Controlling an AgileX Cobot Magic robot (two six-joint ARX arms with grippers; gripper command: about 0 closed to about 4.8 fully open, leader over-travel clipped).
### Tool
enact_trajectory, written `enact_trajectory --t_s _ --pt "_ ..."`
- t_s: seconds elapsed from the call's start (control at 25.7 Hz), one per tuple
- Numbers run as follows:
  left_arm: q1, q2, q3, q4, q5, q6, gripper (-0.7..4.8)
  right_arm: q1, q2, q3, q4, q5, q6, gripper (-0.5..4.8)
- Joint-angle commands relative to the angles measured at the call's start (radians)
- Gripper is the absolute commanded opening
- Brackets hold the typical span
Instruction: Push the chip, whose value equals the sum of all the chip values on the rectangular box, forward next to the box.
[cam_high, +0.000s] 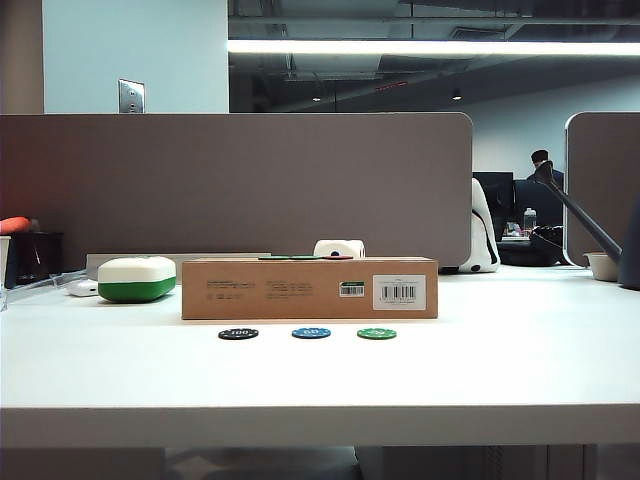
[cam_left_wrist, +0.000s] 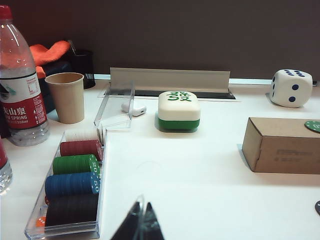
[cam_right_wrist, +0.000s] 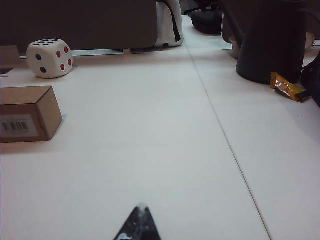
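Left claw (cam_left_wrist: 140, 222): only dark fingertips visible at the near edge of the left wrist view, tips meeting in a point, apparently clenched on nothing, hovering over bare white desk (cam_left_wrist: 190, 180). Right claw (cam_right_wrist: 139, 225): same look in the right wrist view, tips together, nothing held, above bare desk. Neither arm seen in the exterior view.

Nearest row on the desk, exterior view, left to right: round flat black chip marked 100 (cam_high: 238, 334), small round flat blue poker chip with white number (cam_high: 311, 333), round flat green chip (cam_high: 376, 334). All three lying flat, apart from each other, just in front of the long low brown cardboard box (cam_high: 310, 289) and not touching it. Blue chip about midway along the box front.

Box: green label and white barcode sticker toward its right end. Flat chips lying on its top, seen edge-on; values unreadable. One green chip on the lid (cam_left_wrist: 314, 126) visible from the left wrist.

Left of the box: white-and-green rounded case (cam_high: 137, 278). Clear tray of stacked chips (cam_left_wrist: 70, 185) near the left claw; paper cup (cam_left_wrist: 65, 97) and water bottle (cam_left_wrist: 19, 80) beyond it.

Behind the box: large white die (cam_right_wrist: 49, 58). Farthest: grey partition panel (cam_high: 235, 185).
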Motion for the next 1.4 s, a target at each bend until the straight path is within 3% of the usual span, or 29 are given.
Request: enact_trajectory --t_s 0.04,0.39,0.62,0.7,0.93,1.13,1.28,1.4 --pt "0.002 0.000 0.004 0.009 -0.001 0.000 -0.05 -0.001 0.000 -0.005 0.011 -0.001 0.004 -0.05" --pt "0.002 0.000 0.016 0.001 -0.001 0.000 -0.05 -0.001 0.000 -0.005 0.011 -0.001 0.004 -0.05" --pt "0.000 0.039 0.136 -0.175 -0.001 0.000 -0.05 -0.001 0.000 -0.005 0.013 -0.001 0.005 -0.05" --pt "0.000 0.116 0.202 -0.241 -0.001 0.000 -0.05 0.000 0.000 -0.005 0.013 -0.002 0.005 -0.05" --pt "-0.015 0.377 0.362 -0.253 -0.003 0.000 -0.05 0.000 0.000 -0.005 0.020 -0.002 0.005 -0.05" --pt "-0.127 0.661 0.551 -0.252 -0.005 0.000 -0.05 0.000 0.000 -0.005 0.034 -0.003 0.042 -0.05" --pt "-0.306 0.931 0.741 -0.248 -0.002 0.000 -0.05 0.000 0.000 -0.005 0.071 -0.003 0.134 -0.05" --pt "-0.376 1.071 0.832 -0.245 0.003 0.000 -0.05 0.000 0.000 -0.005 0.090 -0.004 0.254 -0.05"
